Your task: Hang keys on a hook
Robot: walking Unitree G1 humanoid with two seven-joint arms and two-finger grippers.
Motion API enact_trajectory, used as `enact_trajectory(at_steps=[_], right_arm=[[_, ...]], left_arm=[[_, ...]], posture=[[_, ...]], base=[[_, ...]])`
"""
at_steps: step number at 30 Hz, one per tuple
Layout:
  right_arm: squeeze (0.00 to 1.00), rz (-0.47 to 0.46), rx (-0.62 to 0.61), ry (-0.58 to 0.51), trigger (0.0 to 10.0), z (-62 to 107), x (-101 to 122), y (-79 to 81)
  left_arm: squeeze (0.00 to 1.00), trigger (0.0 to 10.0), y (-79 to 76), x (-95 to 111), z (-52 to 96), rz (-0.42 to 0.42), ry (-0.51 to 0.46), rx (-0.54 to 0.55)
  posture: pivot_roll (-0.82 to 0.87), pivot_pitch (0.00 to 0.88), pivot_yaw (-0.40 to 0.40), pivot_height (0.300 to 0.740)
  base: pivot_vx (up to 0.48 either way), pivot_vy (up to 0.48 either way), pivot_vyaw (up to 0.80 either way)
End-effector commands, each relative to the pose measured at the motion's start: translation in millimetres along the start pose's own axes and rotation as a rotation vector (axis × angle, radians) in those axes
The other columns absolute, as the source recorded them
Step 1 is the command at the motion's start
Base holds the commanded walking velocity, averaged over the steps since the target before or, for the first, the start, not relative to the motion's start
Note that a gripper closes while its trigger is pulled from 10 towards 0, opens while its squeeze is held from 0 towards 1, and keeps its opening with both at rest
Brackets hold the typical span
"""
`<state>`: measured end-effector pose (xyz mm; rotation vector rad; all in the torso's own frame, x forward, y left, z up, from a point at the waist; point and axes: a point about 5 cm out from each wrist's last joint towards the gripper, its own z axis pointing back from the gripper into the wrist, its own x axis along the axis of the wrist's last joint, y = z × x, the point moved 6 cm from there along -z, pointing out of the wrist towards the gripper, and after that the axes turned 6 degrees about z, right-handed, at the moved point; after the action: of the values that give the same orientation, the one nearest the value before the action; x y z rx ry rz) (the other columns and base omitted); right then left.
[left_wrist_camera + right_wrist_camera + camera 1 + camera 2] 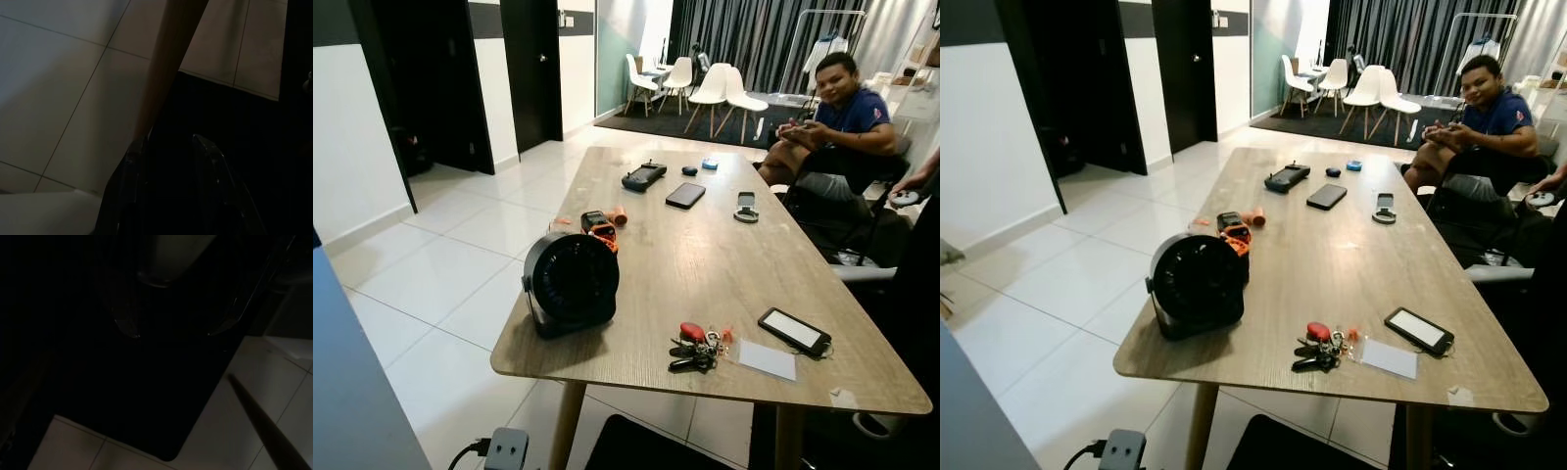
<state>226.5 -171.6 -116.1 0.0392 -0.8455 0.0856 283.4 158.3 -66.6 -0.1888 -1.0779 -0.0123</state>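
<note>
A bunch of keys [697,349] with a red fob and black fobs lies on the wooden table [656,245] near its front edge, right of the middle. Both arms hang idle below the table. In the left wrist view my left gripper [168,144] is open over white floor tiles, next to a table leg [166,63] and a dark mat [234,122]. In the right wrist view my right gripper [173,333] is open with nothing between its fingers, above the dark mat [122,396].
A black round fan [573,282] stands at the table's front left. A phone [793,331] and a white card [767,359] lie right of the keys. Farther back lie an orange-black tool [599,225], a controller [643,175] and another phone [685,195]. A person [837,122] sits at the far right.
</note>
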Motion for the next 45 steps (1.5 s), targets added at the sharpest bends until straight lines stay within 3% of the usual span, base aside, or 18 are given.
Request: enact_trajectory(at_steps=[1,23,40,45], right_arm=[[0.00,0.002,-0.003,0.020,10.0,2.0,-6.3,-1.5],[0.00,0.000,-0.007,0.021,10.0,2.2,-7.0,-1.0],[0.00,-0.011,-0.019,0.029,10.0,3.1,-9.8,-1.9],[0.00,-0.016,-0.067,0.015,10.0,5.9,-9.5,-15.2]], left_arm=[[0.00,10.0,1.0,-2.5,3.0,-0.004,-0.002,-0.006],[0.00,10.0,-1.3,-3.0,3.1,-0.006,0.003,-0.028],[0.00,10.0,-2.0,-5.4,2.2,-0.028,0.031,-0.046],[0.00,10.0,-8.2,-4.9,1.8,-0.058,0.030,-0.081]], posture=[[0.03,0.024,0.015,0.740],[0.03,0.027,0.019,0.740],[0.04,0.037,0.030,0.740],[0.04,0.039,0.033,0.740]], base=[[0.000,0.000,0.00],[0.000,-0.400,0.00],[0.000,0.000,0.00],[0.000,0.000,0.00]])
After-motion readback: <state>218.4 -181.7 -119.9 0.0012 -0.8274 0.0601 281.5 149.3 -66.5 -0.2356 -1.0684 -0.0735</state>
